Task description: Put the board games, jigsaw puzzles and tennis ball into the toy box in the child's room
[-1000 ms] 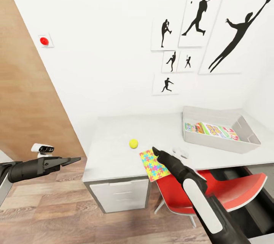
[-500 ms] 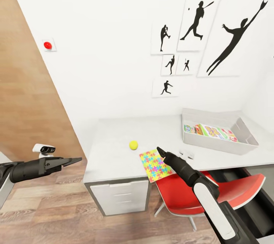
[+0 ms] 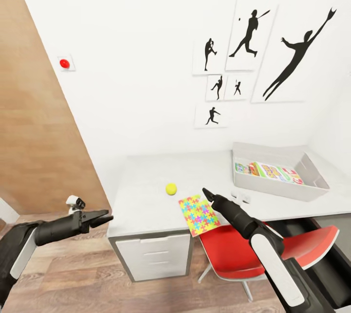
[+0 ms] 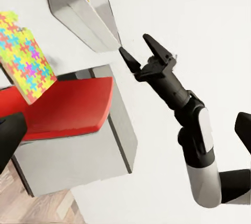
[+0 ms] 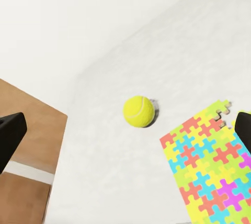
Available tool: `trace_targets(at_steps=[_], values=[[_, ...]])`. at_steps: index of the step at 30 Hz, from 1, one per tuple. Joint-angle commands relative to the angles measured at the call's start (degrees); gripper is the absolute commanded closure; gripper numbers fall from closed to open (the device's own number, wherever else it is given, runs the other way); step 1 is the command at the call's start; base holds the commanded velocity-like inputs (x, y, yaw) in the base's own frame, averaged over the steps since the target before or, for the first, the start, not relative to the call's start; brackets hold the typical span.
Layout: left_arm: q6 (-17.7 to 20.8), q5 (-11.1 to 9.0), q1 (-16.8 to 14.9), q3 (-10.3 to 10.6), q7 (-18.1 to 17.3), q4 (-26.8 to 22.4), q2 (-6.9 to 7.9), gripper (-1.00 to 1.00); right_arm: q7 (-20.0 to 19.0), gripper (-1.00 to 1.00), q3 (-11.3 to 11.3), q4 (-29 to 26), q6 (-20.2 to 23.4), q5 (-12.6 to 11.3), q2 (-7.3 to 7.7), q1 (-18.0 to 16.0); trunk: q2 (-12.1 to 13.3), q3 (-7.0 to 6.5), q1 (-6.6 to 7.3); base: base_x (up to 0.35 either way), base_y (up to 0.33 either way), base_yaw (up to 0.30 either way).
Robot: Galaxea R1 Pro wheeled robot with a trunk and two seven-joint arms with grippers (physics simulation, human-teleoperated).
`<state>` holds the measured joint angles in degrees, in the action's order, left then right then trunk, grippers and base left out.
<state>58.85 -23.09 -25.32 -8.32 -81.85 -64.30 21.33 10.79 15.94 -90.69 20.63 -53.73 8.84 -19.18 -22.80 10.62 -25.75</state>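
A simulated two-armed robot faces the child's-room table, its right gripper poised just above the far corner of a jigsaw puzzle that lies at the table's front edge, one corner jutting past the rim above a red chair. Seen from the left wrist camera, the right gripper's two fingers stand apart with nothing between them. The left gripper hangs out in the open beside the table's end, over the wooden floor, its fingers also parted and empty. The tennis ball sits loose on the tabletop just beyond the puzzle, near but not touching it, as the right wrist camera shows of the ball and the puzzle. Farther along the table, against the wall, the grey toy box already holds colourful printed board games. The puzzle appears thin, light and flat, likely to flex or slide if pinched carelessly; the overhanging corner looks the best place to take it, one finger above and one below. The ball looks light and fuzzy, prone to rolling away at a nudge, and is probably best gripped squarely across its middle. Baseball silhouettes decorate the white wall behind.
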Motion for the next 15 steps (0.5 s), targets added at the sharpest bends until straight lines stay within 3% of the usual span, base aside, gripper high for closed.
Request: trace_targets(at_steps=[1,4,6,11,15], values=[[0.58,0.03,-0.03,0.11,1.89,1.27,-1.34,-1.00,0.24,-1.00,0.04,-0.10,0.36,-0.59,0.10,-0.06,-0.12,0.02,-0.03,0.000,0.000,0.000],[0.52,0.29,0.00,0.20,5.26,4.00,-5.12,-1.00,-0.47,-1.00,-0.74,-0.11,1.06,-0.64,0.18,-0.06,-0.12,-0.26,-0.03,0.000,0.000,0.000],[0.45,0.33,0.06,0.24,6.22,5.10,-6.35,-1.00,-0.85,-1.00,-1.82,-0.11,1.47,-0.67,0.20,-0.02,-0.12,-0.45,-0.03,0.000,0.000,0.000],[-0.87,0.25,0.09,0.26,7.02,6.57,-7.28,-1.00,-2.02,-1.00,-2.84,-0.10,3.44,-0.68,0.38,-0.04,-0.12,-0.92,-0.03,-0.006,0.000,0.000],[-1.31,0.04,0.10,0.17,7.07,7.67,-7.41,-1.00,-2.29,-1.00,-2.99,-0.10,3.81,-0.68,0.38,0.01,-0.12,-1.29,-0.03,-0.189,0.000,0.000]])
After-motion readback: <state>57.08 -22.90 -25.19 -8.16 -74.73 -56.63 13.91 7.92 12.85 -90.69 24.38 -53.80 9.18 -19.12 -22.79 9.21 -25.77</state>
